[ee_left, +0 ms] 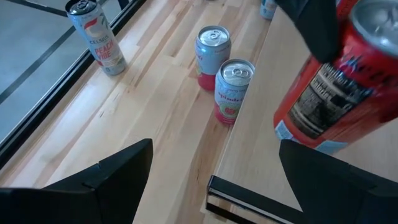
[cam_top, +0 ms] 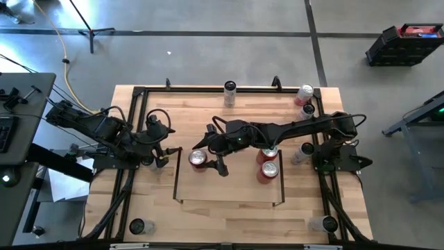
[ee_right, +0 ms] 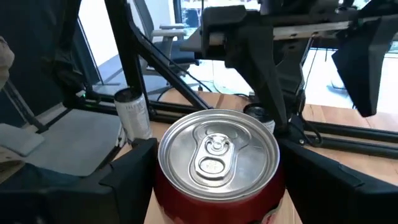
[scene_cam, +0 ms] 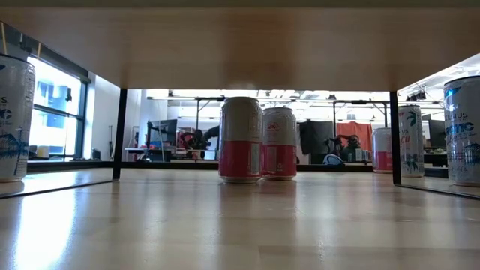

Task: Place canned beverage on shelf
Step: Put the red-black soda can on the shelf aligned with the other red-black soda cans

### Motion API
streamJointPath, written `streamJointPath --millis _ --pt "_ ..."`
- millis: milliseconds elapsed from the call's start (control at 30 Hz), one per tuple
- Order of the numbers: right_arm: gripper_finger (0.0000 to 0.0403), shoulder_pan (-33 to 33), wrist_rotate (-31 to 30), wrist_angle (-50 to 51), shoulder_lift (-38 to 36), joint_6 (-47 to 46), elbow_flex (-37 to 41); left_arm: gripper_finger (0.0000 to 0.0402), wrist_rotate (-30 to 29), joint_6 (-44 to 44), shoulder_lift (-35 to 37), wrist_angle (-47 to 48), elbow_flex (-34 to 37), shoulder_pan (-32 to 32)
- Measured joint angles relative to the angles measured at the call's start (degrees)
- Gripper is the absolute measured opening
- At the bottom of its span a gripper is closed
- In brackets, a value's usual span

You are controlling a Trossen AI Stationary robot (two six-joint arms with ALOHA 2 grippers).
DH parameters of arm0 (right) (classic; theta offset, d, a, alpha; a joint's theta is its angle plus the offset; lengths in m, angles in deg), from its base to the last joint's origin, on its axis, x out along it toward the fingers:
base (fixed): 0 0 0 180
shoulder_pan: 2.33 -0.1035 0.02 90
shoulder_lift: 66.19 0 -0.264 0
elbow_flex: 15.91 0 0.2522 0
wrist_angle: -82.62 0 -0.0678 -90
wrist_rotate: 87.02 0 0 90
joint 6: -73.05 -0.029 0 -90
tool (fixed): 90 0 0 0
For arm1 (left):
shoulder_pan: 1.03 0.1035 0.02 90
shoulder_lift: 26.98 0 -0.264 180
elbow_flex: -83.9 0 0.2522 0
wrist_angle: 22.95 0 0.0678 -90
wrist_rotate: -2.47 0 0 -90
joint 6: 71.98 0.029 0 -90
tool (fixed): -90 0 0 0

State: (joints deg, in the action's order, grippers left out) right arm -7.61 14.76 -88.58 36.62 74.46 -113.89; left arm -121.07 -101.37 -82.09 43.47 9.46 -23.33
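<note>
1. Red can (cam_top: 198, 159) sits between the fingers of the right gripper (cam_top: 208, 157), which clasp its sides just left of the high view's centre; the wrist view shows its silver lid (ee_right: 217, 151) with a dark finger on each flank.
2. The can is above the left part of the shelf (cam_top: 229, 201), tilted in the left wrist view.
3. Two red cans (cam_top: 268, 163) stand together in the shelf's right part, under the right arm.
4. The left gripper (cam_top: 168, 154) waits left of the shelf's rail, fingers spread wide, holding nothing.
5. Other cans (cam_top: 229, 92) stand along the table's edges.
</note>
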Motion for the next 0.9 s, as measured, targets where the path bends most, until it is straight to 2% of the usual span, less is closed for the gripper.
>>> streamJointPath --millis 133,367,500,700,900 --pt "0.0292 -1.26 -2.45 0.12 -1.68 -0.11 0.0 0.0341 0.0 0.0 0.0 0.0 0.0 0.0" --pt "0.0291 -4.68 -3.23 2.65 -5.93 -3.04 0.0 0.0341 0.0 -0.57 -0.02 0.0 0.0 0.0" --pt "0.0291 -7.78 -7.3 7.17 -8.35 -4.21 0.0 0.0341 -0.02 -1.61 -0.02 -0.03 0.0 0.02" --pt "0.0291 -14.64 -15.54 13.05 -11.23 -5.95 0.0 0.0341 -0.04 -2.12 0.0 -0.13 0.0 0.02" --pt "0.0291 -23.17 -27.95 16.73 -12.83 -7.95 -0.02 0.0341 -0.98 -4.37 -0.02 -0.3 0.0 0.04"
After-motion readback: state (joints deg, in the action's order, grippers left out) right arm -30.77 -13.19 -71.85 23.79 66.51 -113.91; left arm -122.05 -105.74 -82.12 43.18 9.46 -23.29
